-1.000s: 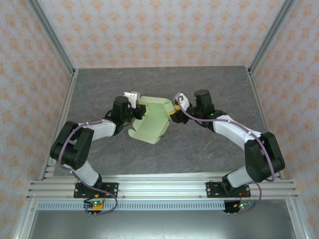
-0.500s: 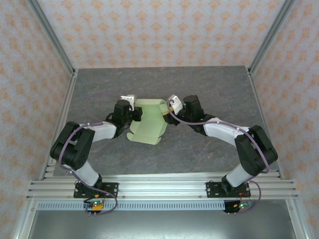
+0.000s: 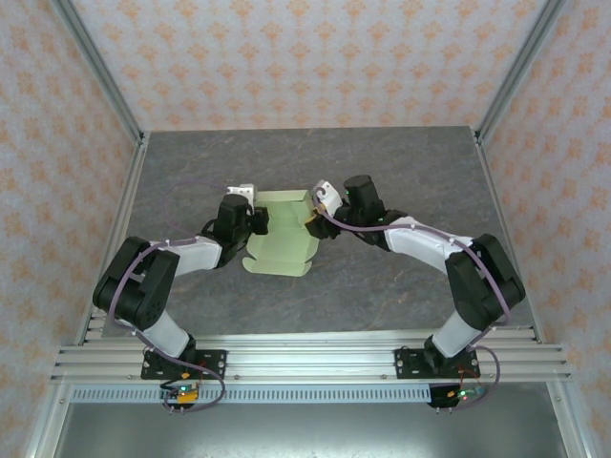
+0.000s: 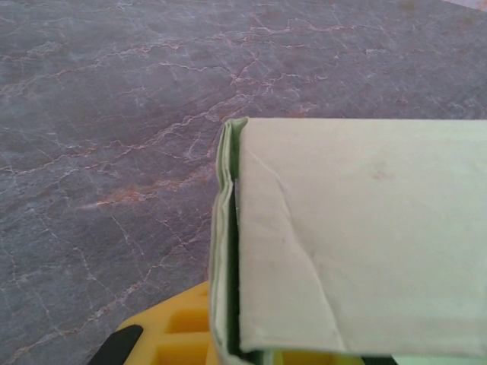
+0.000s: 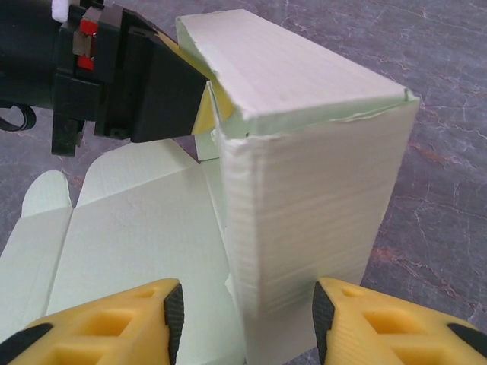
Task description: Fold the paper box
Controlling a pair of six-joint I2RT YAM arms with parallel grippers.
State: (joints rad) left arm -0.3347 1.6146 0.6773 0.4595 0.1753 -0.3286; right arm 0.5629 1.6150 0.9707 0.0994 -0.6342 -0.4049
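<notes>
The paper box (image 3: 279, 240) is pale green card lying between the two arms at mid-table. Its far part is folded up into standing walls (image 5: 304, 190), while flat flaps (image 5: 129, 243) spread on the table towards me. My left gripper (image 3: 259, 220) is shut on the left standing wall, whose edge (image 4: 224, 251) runs between its yellow fingers (image 4: 171, 334). My right gripper (image 5: 243, 323) is open, and its black pads (image 5: 173, 308) stand either side of the upright corner without touching it. From above, the right gripper (image 3: 312, 218) sits at the box's right side.
The table is dark grey marbled stone (image 3: 401, 172). Patterned walls with metal corner posts (image 3: 100, 76) close it in on three sides. An aluminium rail (image 3: 305, 358) holding both arm bases runs along the near edge.
My right gripper has swung left up to the box. The box's far part now stands more upright and the sheet has shifted slightly left. The left gripper has barely moved.
</notes>
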